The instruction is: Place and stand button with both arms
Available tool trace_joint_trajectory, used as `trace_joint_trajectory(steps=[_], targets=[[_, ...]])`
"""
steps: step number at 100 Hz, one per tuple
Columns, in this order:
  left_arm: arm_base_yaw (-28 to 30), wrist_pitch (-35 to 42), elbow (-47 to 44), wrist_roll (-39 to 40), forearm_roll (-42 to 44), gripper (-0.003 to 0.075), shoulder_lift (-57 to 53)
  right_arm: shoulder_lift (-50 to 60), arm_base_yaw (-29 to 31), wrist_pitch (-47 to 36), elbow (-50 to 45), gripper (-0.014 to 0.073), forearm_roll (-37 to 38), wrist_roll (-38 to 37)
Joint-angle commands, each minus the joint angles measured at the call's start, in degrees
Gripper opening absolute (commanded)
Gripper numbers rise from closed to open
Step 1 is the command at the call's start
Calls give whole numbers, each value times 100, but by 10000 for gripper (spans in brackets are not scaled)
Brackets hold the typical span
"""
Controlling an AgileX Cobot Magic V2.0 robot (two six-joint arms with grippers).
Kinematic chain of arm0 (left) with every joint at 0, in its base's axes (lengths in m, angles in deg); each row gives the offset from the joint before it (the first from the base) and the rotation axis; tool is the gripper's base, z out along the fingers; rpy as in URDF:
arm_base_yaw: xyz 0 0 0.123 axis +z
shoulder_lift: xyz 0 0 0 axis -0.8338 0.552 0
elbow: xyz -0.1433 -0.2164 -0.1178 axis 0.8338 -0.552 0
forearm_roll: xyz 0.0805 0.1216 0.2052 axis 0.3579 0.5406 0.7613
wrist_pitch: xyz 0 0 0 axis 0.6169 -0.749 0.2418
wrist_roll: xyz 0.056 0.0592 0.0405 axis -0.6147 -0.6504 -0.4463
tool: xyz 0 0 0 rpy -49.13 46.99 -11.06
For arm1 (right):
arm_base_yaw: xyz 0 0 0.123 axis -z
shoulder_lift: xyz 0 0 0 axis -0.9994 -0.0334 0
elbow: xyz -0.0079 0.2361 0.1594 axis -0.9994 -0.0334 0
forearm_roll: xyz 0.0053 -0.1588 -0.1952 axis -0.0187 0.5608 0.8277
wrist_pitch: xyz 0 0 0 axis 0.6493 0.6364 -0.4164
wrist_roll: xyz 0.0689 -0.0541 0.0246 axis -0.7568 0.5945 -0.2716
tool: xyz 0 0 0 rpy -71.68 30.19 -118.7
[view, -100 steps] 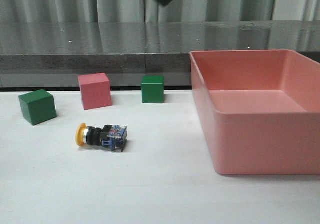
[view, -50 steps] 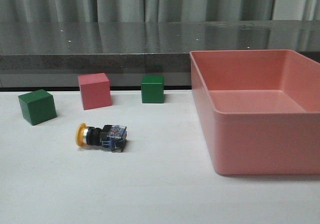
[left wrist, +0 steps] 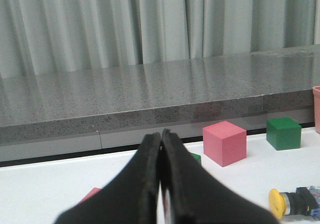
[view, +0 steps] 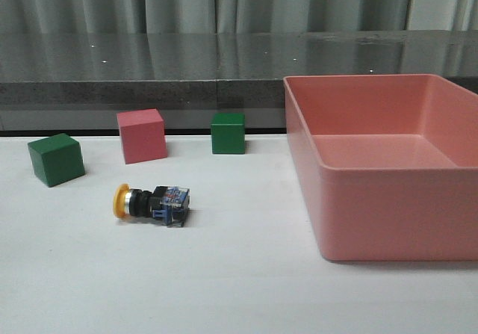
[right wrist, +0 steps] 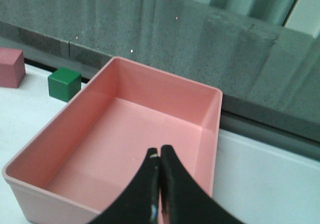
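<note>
The button [view: 151, 202] lies on its side on the white table, yellow cap to the left, blue base block to the right. It also shows at the edge of the left wrist view, button [left wrist: 295, 202]. My left gripper [left wrist: 161, 134] is shut with nothing between its fingers, off to the side of the button. My right gripper [right wrist: 159, 154] is shut and empty, held above the pink bin [right wrist: 125, 134]. Neither arm appears in the front view.
A large pink bin [view: 388, 199] fills the right side of the table. A green cube [view: 56, 159], a pink cube [view: 141, 135] and a second green cube [view: 228, 132] stand behind the button. A grey stone ledge [view: 149, 72] runs along the back.
A dark piece of an arm at the top of the front view earlier has left the frame. The button and cubes have not moved.
</note>
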Motion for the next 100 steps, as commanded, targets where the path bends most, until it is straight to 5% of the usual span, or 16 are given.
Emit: trace_joint_trajectory(steps=[1,13,28,49,78,88,100], targets=[[9,522,-257,242,-383,-20,-158,155,27,-448,133,-62,-82,-19],[9,317,-56,453,-1667,-20,-158,172,27,-433,133,-62,-82,-19],[9,-1109,794,392,-1730,-20,159,172,27,-409,133,-62,-82,-19],[9,-1751,2292,351,-1730,-20,1354,172,27,-409,133,-62,-82,-19],[9,-3052,4298,-1277,-1745,-10,3479,172,27,-195,133,-62,-82,-19],[9,-3326,4762,-1779,-1789,104,4148,172,27,-195,133,-62,-82,-19],[9,-3335,5071,-2059,-1789,440,4762,172,27,-182,133,-62,-82,-19]])
